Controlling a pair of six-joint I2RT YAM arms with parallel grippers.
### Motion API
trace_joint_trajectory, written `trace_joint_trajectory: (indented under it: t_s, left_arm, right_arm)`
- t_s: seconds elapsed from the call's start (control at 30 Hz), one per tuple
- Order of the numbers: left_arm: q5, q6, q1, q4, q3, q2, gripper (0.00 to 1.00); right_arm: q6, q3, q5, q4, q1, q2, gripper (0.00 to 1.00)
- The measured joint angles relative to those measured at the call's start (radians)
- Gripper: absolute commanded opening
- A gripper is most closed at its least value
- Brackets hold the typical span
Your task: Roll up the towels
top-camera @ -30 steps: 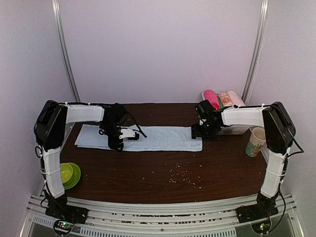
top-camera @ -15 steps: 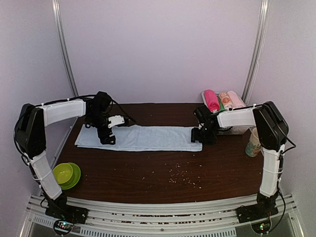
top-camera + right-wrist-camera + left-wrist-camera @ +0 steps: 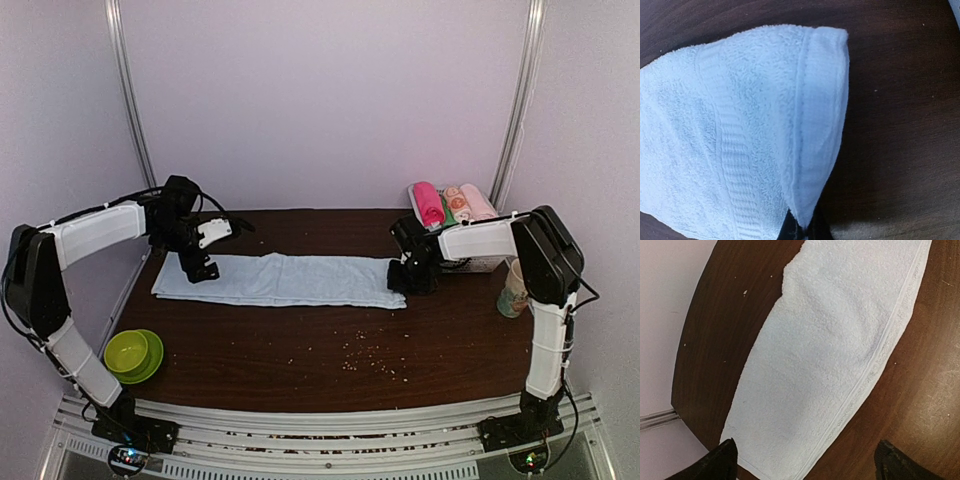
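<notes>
Right hand (image 3: pixel 402 279) is clamped shut on the right end of the towel (image 3: pixel 290 280), which lies flat on the counter (image 3: pixel 300 345), likely to start rolling. Left hand (image 3: pixel 200 271) hangs over the other end. Left wrist: spread wide, empty. Right wrist: end edge pinched.

Towel (image 3: pixel 280 279) lying flat across middle of counter (image 3: pixel 250 350), running left to right. Left hand (image 3: pixel 200 268) hanging over its left end, right hand (image 3: pixel 403 281) sitting at its right end. Basket (image 3: pixel 472 263) standing behind right hand, rolls (image 3: pixel 455 200) lying in it. Cup (image 3: pixel 516 288) standing right of basket. Bowls (image 3: pixel 135 352) sitting front-left. Crumbs (image 3: pixel 365 358) lying before towel.
</notes>
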Motion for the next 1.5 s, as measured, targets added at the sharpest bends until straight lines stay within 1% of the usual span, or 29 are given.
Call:
trace_joint_trajectory:
  t_s: [0.17, 0.3, 0.37, 0.53, 0.67, 0.87, 0.97, 1.07, 1.13, 1.23, 1.33, 1.5]
  left_arm:
    - [-0.002, 0.000, 0.018, 0.019, -0.014, -0.011, 0.98]
    - [-0.009, 0.000, 0.022, 0.019, -0.029, -0.018, 0.98]
    - [-0.014, 0.000, 0.026, 0.018, -0.033, -0.023, 0.98]
    - [-0.020, -0.009, 0.048, 0.018, -0.033, -0.028, 0.98]
    - [-0.023, -0.019, 0.065, 0.018, -0.033, -0.028, 0.98]
    - [-0.023, -0.040, 0.078, 0.009, -0.033, -0.028, 0.98]
    - [-0.023, -0.050, 0.088, 0.008, -0.033, -0.028, 0.98]
    - [-0.022, -0.061, 0.097, 0.006, -0.033, -0.028, 0.98]
    - [-0.020, -0.072, 0.103, 0.006, -0.033, -0.027, 0.98]
    - [-0.014, -0.094, 0.119, 0.006, -0.031, -0.017, 0.98]
    - [-0.006, -0.119, 0.143, 0.005, -0.020, 0.006, 0.98]
    - [0.002, -0.156, 0.187, 0.011, -0.011, 0.027, 0.98]
  right_arm:
    - [0.015, -0.034, 0.005, 0.020, 0.000, -0.021, 0.00]
    - [0.003, -0.064, 0.035, -0.024, -0.003, -0.089, 0.00]
    - [-0.016, -0.064, 0.055, -0.056, -0.006, -0.154, 0.00]
    - [-0.071, -0.048, 0.101, -0.114, -0.038, -0.373, 0.00]
    - [-0.119, -0.017, 0.130, -0.143, -0.081, -0.480, 0.00]
    - [-0.175, 0.000, 0.155, -0.206, -0.132, -0.504, 0.00]
    - [-0.194, 0.035, 0.154, -0.232, -0.143, -0.504, 0.00]
    - [-0.198, 0.109, 0.124, -0.225, -0.137, -0.486, 0.00]
    - [-0.200, 0.183, 0.100, -0.214, -0.108, -0.439, 0.00]
    - [-0.199, 0.305, 0.054, -0.176, -0.038, -0.314, 0.00]
    - [-0.193, 0.417, -0.005, -0.132, 0.056, -0.152, 0.00]
    - [-0.175, 0.594, -0.087, -0.115, 0.192, 0.083, 0.00]
